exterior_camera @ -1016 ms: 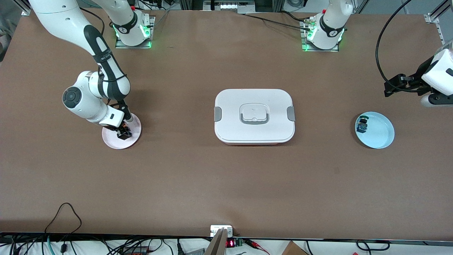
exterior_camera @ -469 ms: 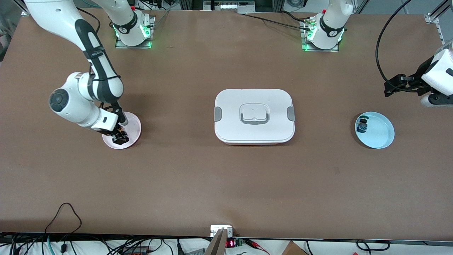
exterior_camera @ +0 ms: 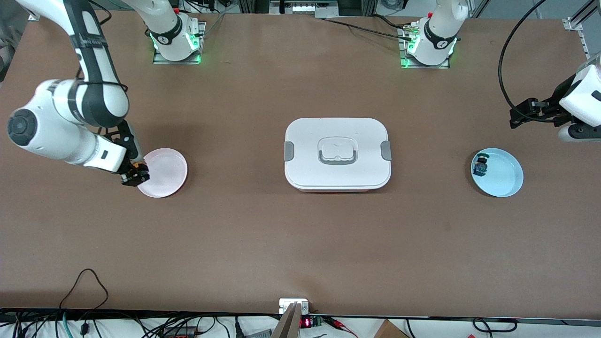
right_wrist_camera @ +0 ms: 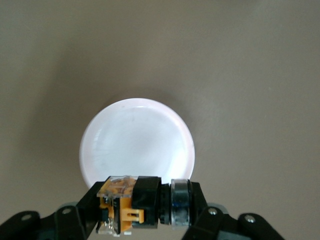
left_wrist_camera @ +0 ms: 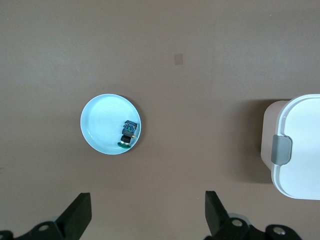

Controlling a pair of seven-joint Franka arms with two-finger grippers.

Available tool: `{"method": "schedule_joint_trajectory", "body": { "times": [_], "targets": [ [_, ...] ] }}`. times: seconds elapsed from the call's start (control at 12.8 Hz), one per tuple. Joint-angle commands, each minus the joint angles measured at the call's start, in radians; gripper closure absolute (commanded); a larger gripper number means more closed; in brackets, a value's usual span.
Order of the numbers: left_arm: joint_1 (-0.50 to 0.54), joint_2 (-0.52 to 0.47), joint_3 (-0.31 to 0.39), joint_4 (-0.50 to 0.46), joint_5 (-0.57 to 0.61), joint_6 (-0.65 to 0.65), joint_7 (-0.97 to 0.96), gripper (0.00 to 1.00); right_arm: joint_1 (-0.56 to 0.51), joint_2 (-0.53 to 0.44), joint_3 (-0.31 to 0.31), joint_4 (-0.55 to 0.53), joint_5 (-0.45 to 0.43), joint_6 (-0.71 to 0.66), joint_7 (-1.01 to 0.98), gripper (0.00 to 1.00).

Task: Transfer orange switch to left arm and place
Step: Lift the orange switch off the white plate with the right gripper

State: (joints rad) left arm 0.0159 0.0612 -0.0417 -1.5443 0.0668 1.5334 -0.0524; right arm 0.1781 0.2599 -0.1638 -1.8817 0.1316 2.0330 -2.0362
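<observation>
The orange switch (right_wrist_camera: pixel 132 205) is pinched in the right claw (exterior_camera: pixel 135 176), up over the pink plate's (exterior_camera: pixel 166 176) edge. It's tiny, so it could slip out at the handoff, or the carry could clip the box (exterior_camera: pixel 337 152). Left claw (left_wrist_camera: pixel 147 215) waits wide open above the worktop (exterior_camera: pixel 300 244) near the blue plate (exterior_camera: pixel 504 180).

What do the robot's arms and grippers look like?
Both arms are smooth, white and rounded, with black bands at the joints. The right arm has a thin black cable strapped along it. Green lights glow at both bases. The right gripper and the left gripper are black, with two fingers each.
</observation>
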Motion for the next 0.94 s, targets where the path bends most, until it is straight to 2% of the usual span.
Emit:
{"method": "schedule_joint_trajectory", "body": {
  "times": [0.0,0.31,0.55,0.86],
  "targets": [
    [0.004,0.012,-0.001,0.029,-0.022,-0.015,-0.001,0.0,0.0,-0.04,-0.005,0.088,-0.092,-0.164,0.16,1.0],
    [0.004,0.012,-0.001,0.029,-0.021,-0.015,-0.003,0.0,0.004,-0.059,0.003,0.226,-0.142,-0.359,0.381,1.0],
    [0.004,0.012,-0.001,0.027,-0.022,-0.015,-0.001,0.0,0.007,-0.059,0.006,0.234,-0.12,-0.372,0.392,1.0],
    [0.004,0.012,-0.001,0.029,-0.022,-0.015,-0.001,0.0,0.009,-0.027,0.007,0.231,0.133,-0.393,0.37,1.0]
  ]
}}
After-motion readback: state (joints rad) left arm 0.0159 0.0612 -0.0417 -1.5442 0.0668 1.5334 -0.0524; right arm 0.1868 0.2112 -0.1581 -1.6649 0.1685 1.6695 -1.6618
